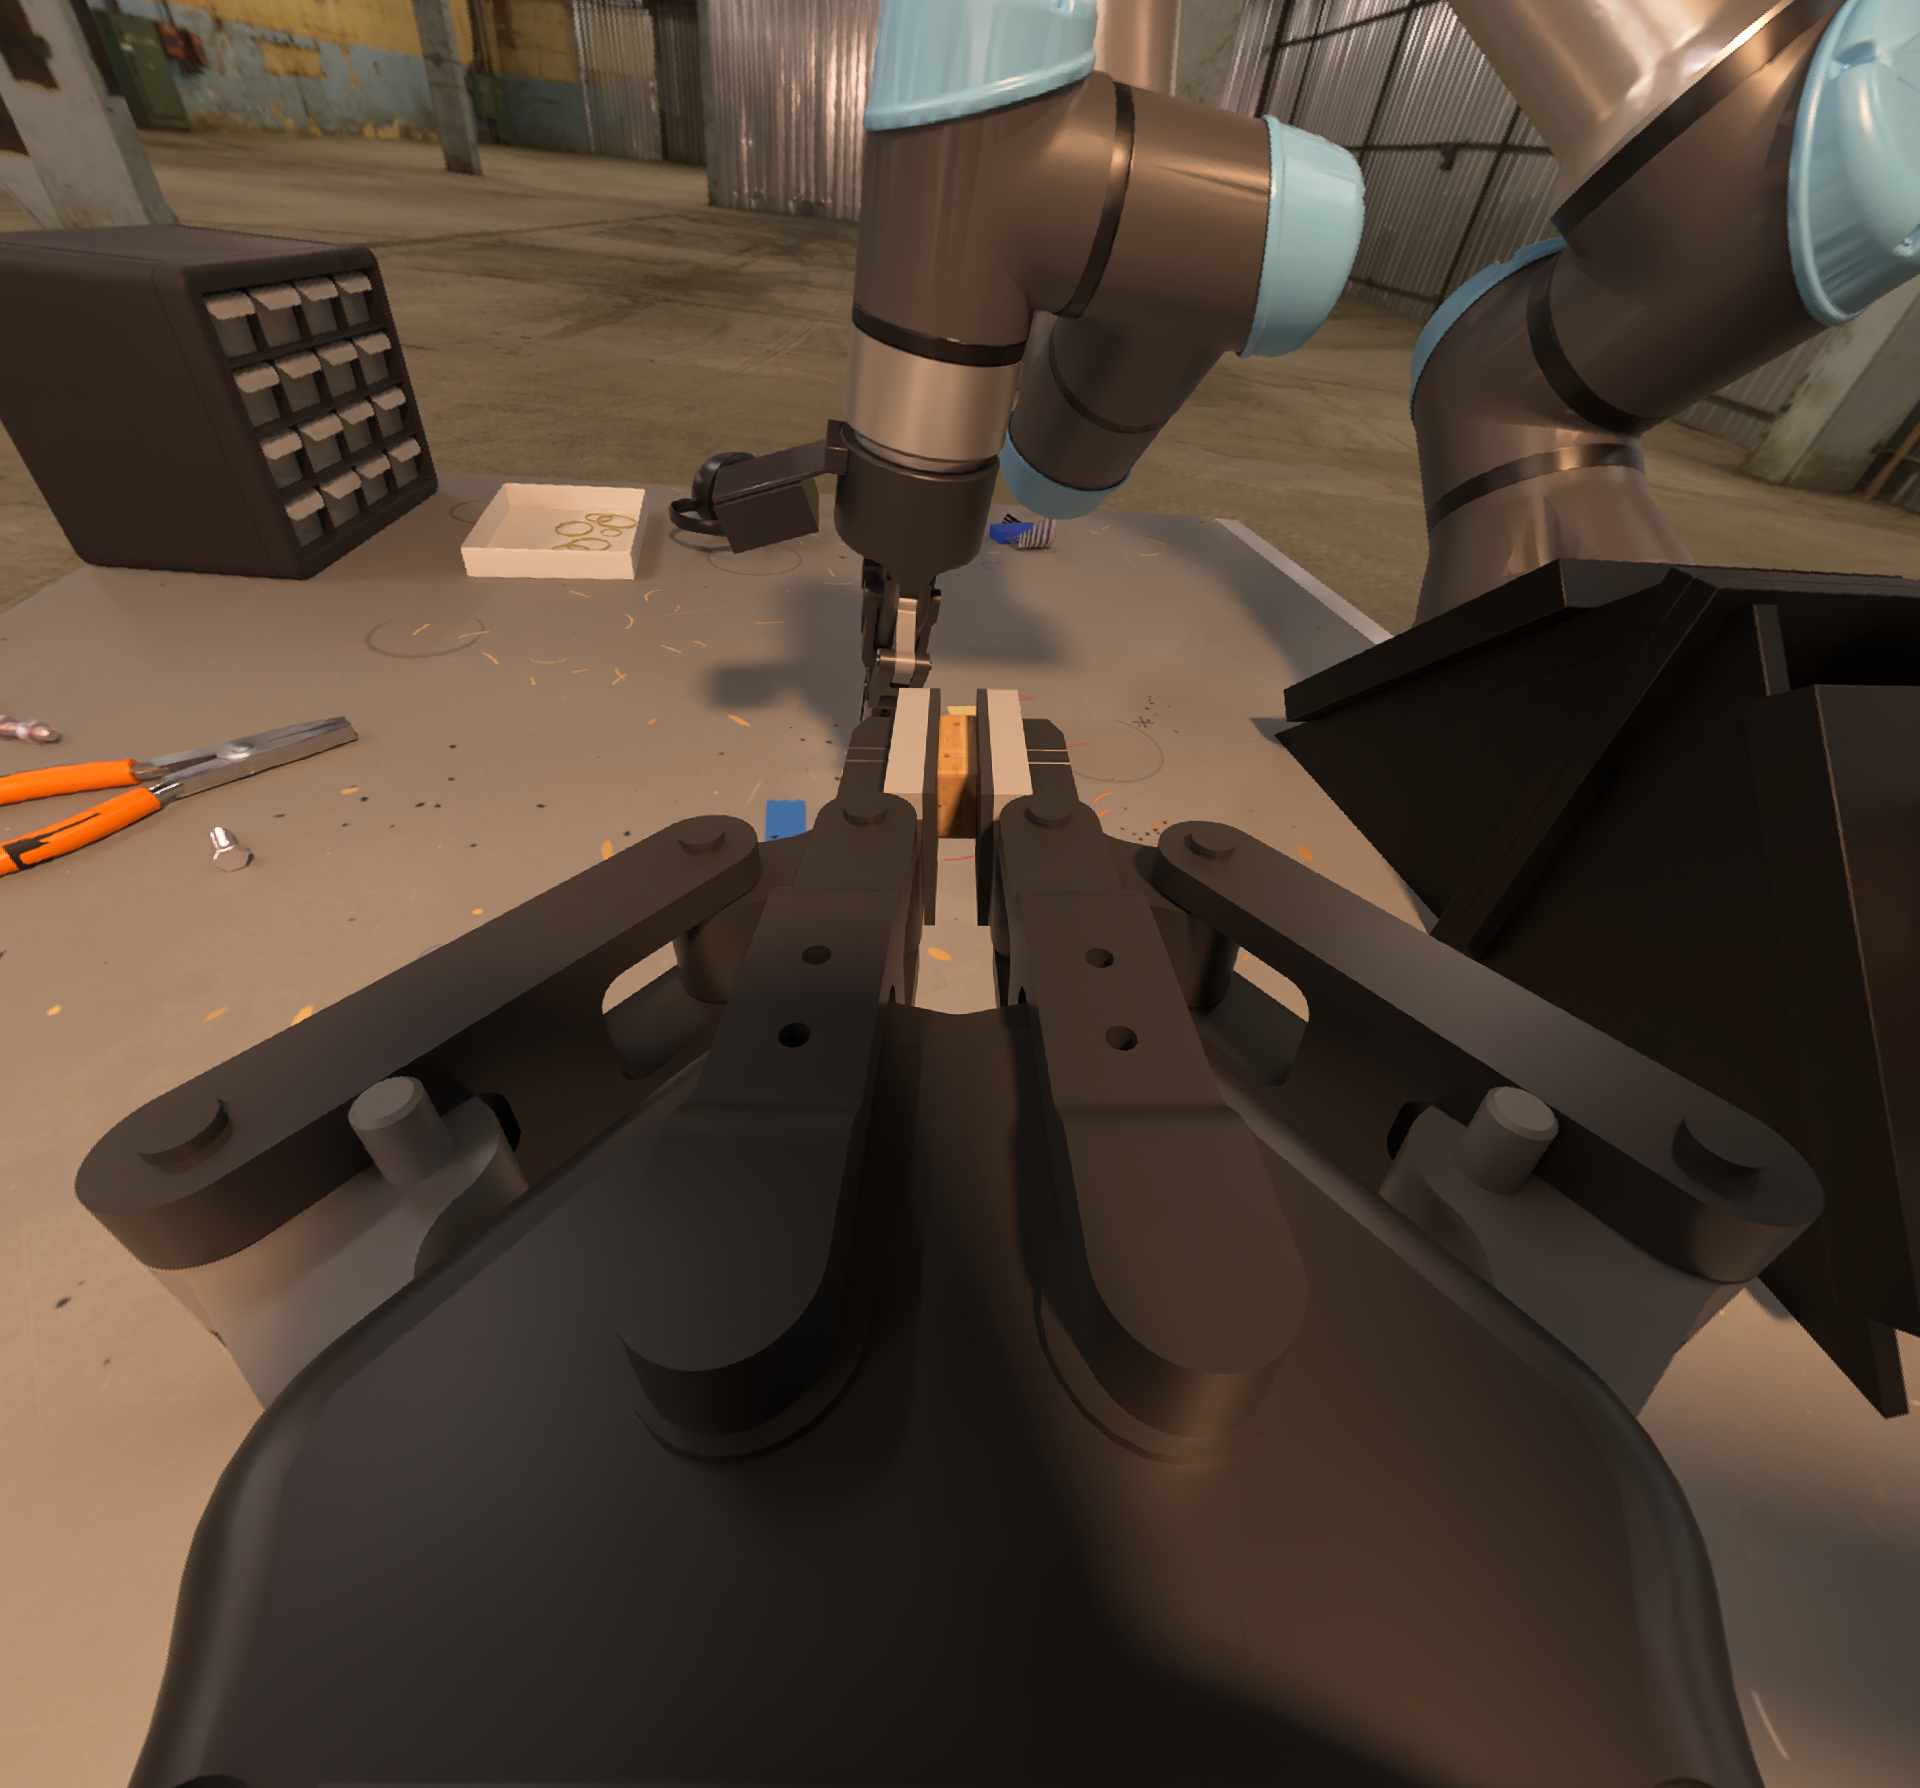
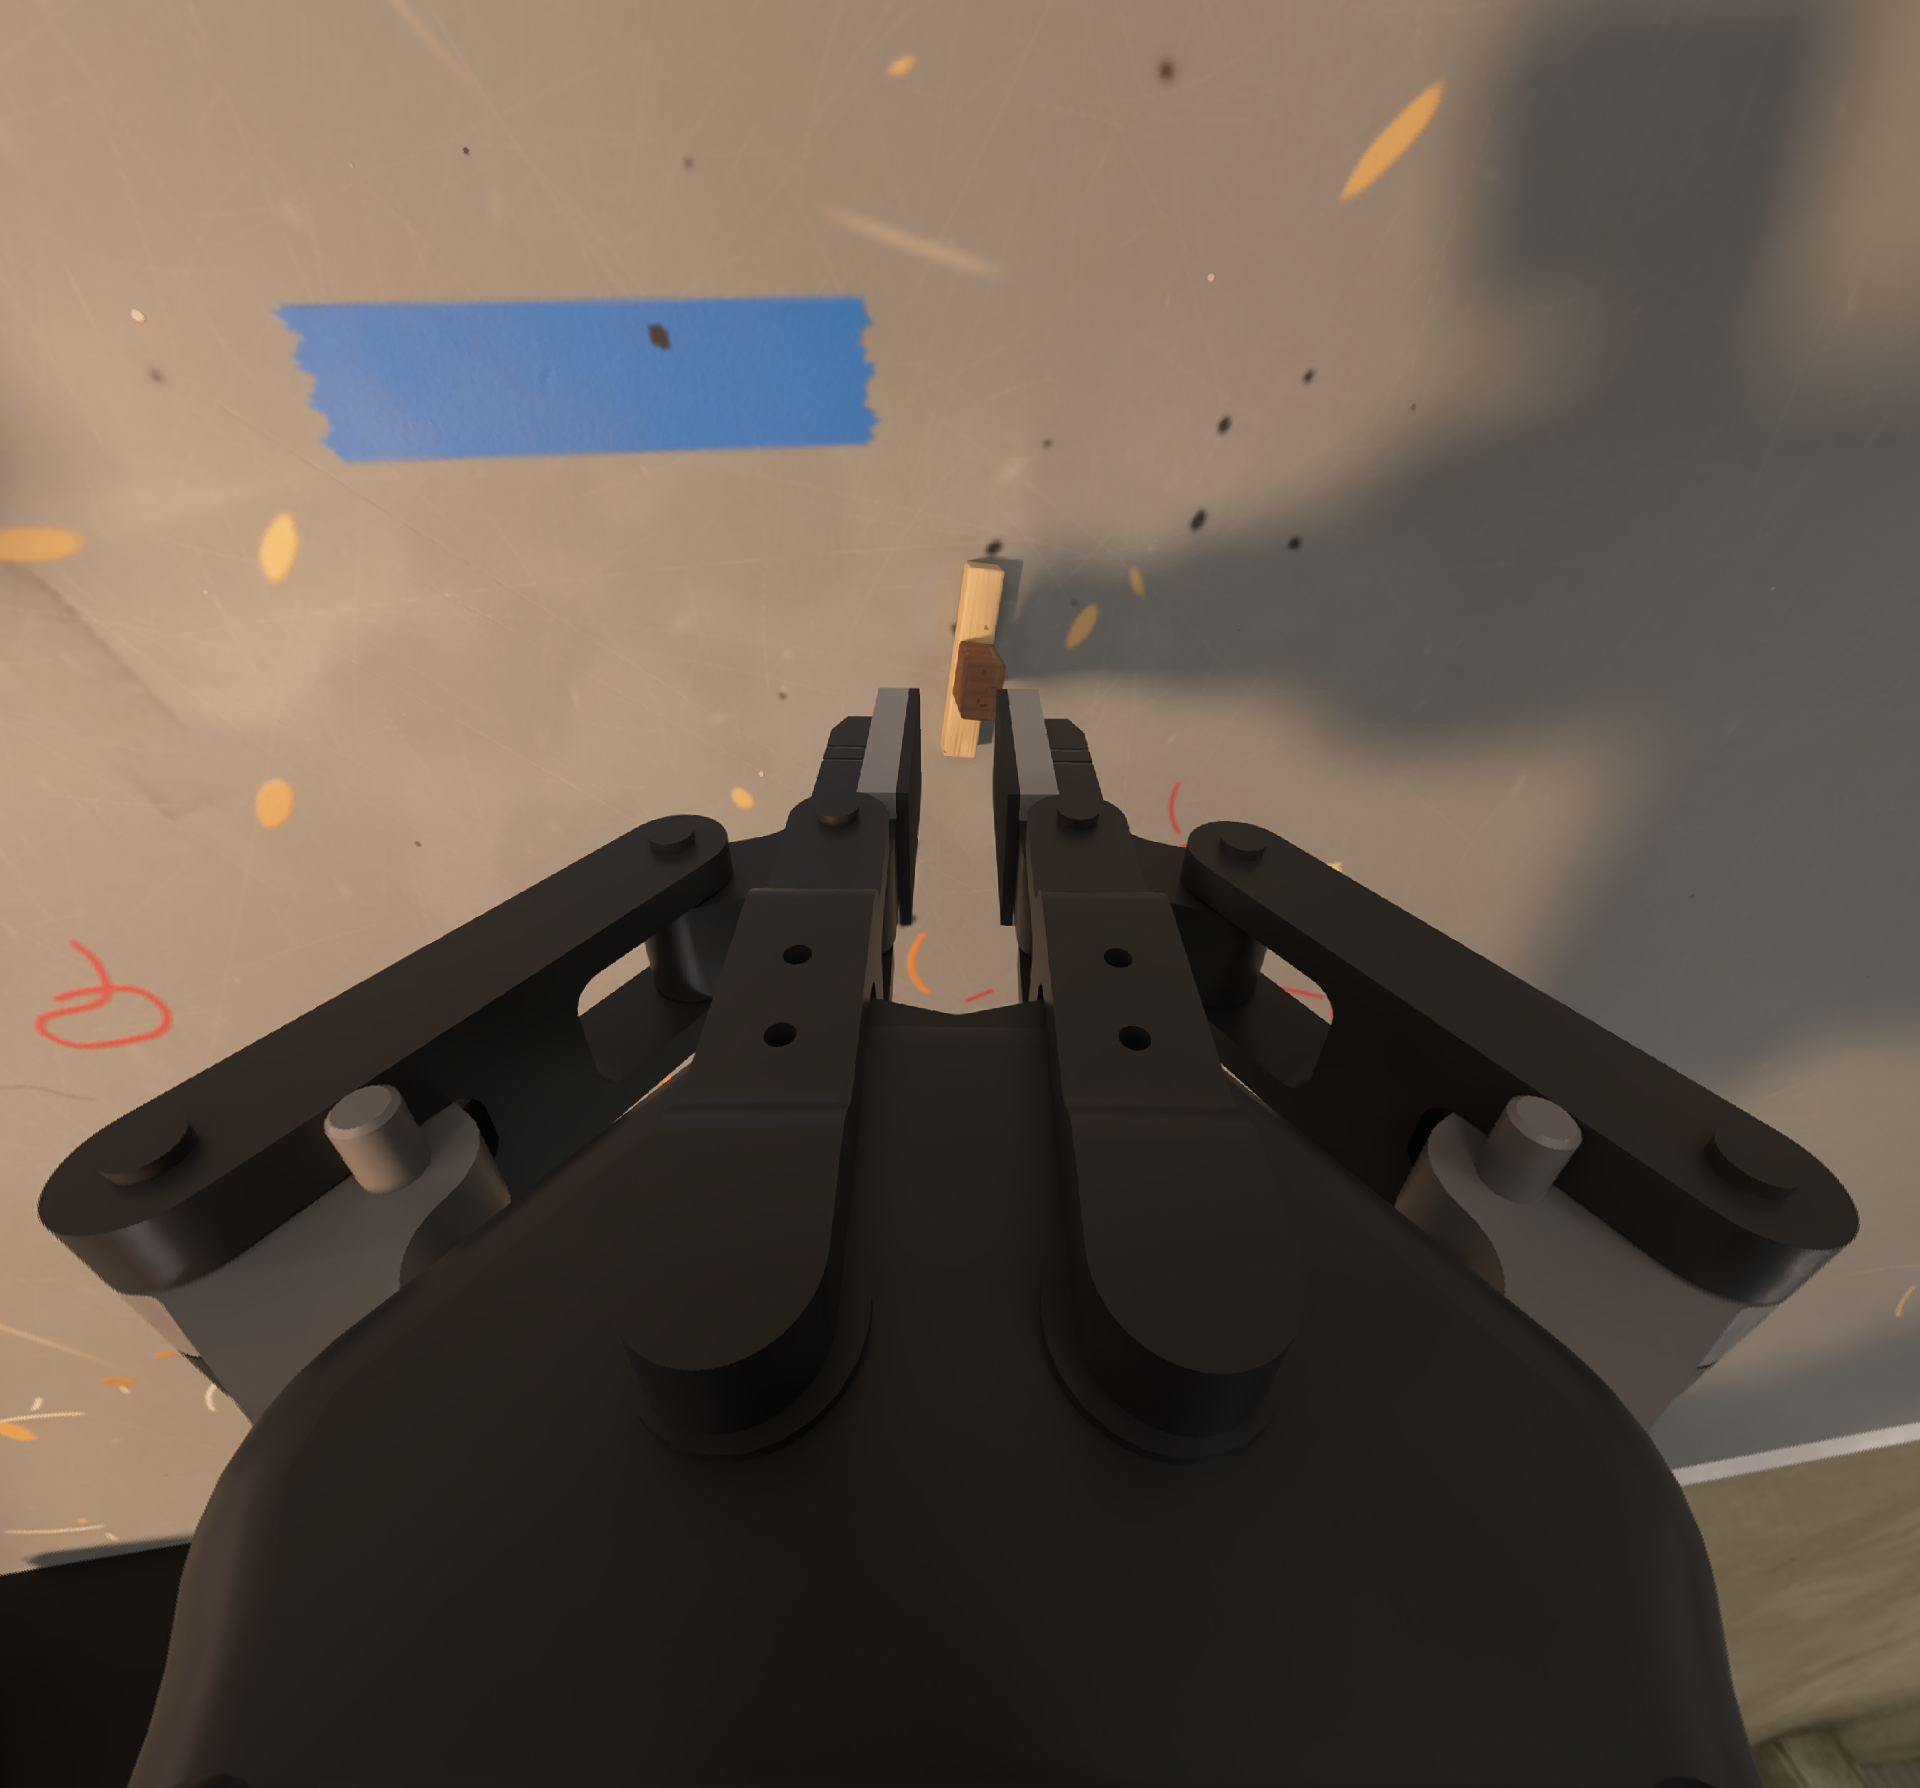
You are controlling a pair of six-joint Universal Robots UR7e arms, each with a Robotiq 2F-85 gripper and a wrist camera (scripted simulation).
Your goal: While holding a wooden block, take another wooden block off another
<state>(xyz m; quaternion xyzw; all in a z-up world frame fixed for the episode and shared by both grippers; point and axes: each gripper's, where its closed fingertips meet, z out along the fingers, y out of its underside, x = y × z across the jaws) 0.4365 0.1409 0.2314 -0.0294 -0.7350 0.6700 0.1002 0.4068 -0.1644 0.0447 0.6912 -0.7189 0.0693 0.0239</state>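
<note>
In the left wrist view my left gripper (image 1: 958,712) is shut on a tan wooden block (image 1: 956,772), held between its pale pads above the table. My right gripper (image 1: 900,649) hangs just beyond it, pointing down. In the right wrist view a pale wooden block (image 2: 978,600) lies on the grey table (image 2: 1143,336), and a small dark brown block (image 2: 977,684) sits on top of it. My right gripper (image 2: 958,699) is above these two blocks. Its fingers stand a narrow gap apart with nothing between them, and the brown block shows just past the right fingertip (image 2: 1023,715).
A black drawer cabinet (image 1: 208,388), a white tray with rings (image 1: 556,533), orange pliers (image 1: 125,793) and a bolt (image 1: 229,848) are on the left. A black structure (image 1: 1610,855) stands at the right. Blue tape (image 2: 582,377) marks the table. The table edge (image 2: 1797,1447) is near.
</note>
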